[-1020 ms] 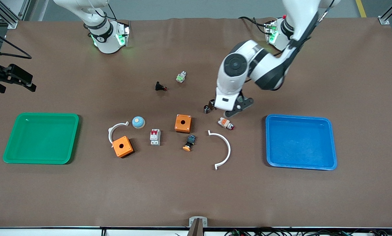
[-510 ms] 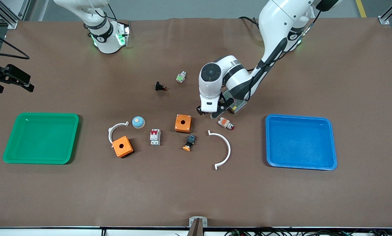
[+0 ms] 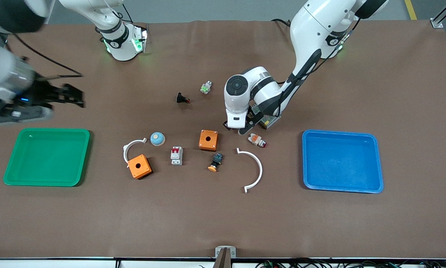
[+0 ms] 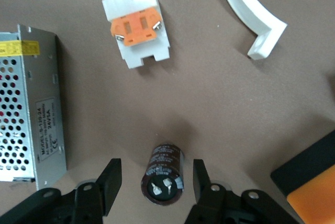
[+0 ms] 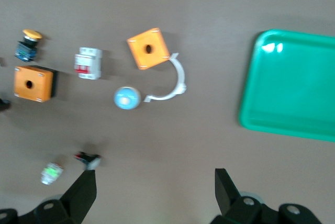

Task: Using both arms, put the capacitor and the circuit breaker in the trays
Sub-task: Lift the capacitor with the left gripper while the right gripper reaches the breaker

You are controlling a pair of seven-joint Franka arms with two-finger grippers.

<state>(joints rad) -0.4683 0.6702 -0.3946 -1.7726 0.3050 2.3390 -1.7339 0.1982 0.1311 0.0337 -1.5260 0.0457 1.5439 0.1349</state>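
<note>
1. While the left arm reaches down at mid-table, its black two-finger left gripper [image 4: 154, 179] sits spread apart, one finger [image 4: 110, 179] on each side of the capacitor [image 4: 163, 174], a tiny black cylinder with two small silvery terminals on its black end face; neither finger touches it.
2. Capacitor: lies on the brown tabletop [image 3: 223, 223] under the left wrist, hidden from the front camera by the gripper, just beside the perforated metal power-supply box [image 4: 29, 106].
3. Circuit breaker [image 3: 176, 155]: small white-grey block with red switch levers, lying about mid-table, between the two orange square boxes [image 3: 208, 140] [image 3: 139, 166], toward the right arm's end from the capacitor.
4. Right gripper [image 5: 152, 192]: black fingers spread wide, holding nothing, in the air near the table edge at the right arm's end, over bare tabletop beside the green plastic tray [image 3: 47, 156].
5. White-and-orange part with a red tip [image 3: 256, 140]: near the capacitor, toward the blue plastic tray [image 3: 376, 163].
6. White curved plastic strip [image 3: 254, 169]: nearer the front camera than that part.
</note>
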